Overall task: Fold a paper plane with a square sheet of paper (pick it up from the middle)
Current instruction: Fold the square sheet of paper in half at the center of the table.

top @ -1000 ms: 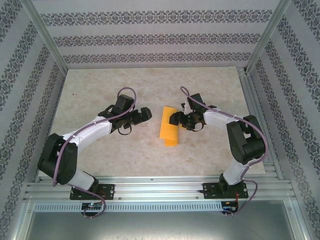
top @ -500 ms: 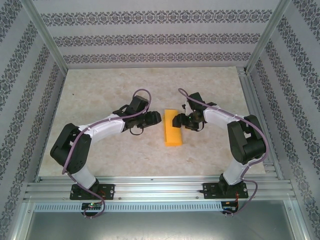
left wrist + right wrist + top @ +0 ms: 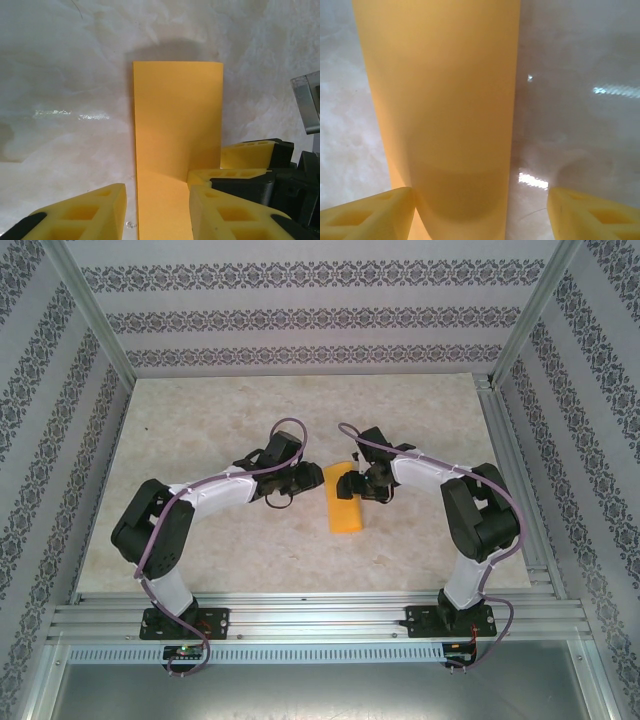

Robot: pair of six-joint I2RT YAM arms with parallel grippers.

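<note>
The square sheet of paper lies on the tabletop as a narrow doubled strip, its long side running away from the arm bases. I take it as my landmark. My left claw sits at the sheet's far-left edge and my right claw at its far-right edge, so they face each other across the strip's far half. I read that placing as a pinning job: one claw steadies the folded layers while the other works the crease. That would put me early in the folding, since there is no pointed nose yet.

From the left wrist, the strip runs up between my left claw's fingers. They stand partly apart, one hovering above the sheet and the other with a sliver of tabletop between it and the sheet, so I count that claw open rather than clamped. A faint cross-crease shows where a finger of the right claw meets the sheet's edge.

From the right wrist, the sheet bulges like a loose roll, close against one finger and well clear of the other. That claw is wide open and holds nothing.
</note>
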